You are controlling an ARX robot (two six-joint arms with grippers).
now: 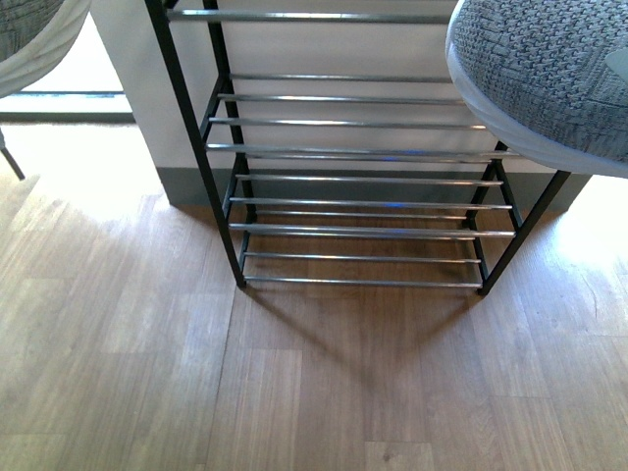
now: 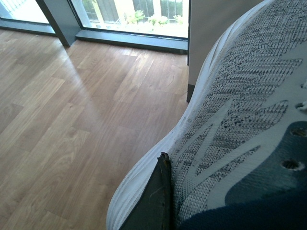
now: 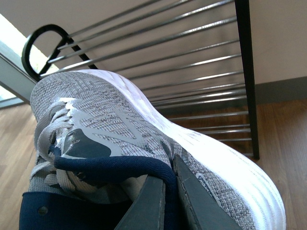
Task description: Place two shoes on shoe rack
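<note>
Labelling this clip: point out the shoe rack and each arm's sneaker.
shoe rack [image 1: 198, 147]: front view, black frame leg.
left arm's sneaker [image 2: 230, 110]: left wrist view, knit side.
right arm's sneaker [image 3: 110, 120]: right wrist view, knit side.

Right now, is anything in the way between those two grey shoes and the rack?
Nothing visible. The left sneaker and right sneaker are both held up in front of the shoe rack. Its visible rods carry nothing, and only bare wooden floor lies before it.

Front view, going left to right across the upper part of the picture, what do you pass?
left sneaker → shoe rack → right sneaker, which covers the rack's upper right corner.
</note>
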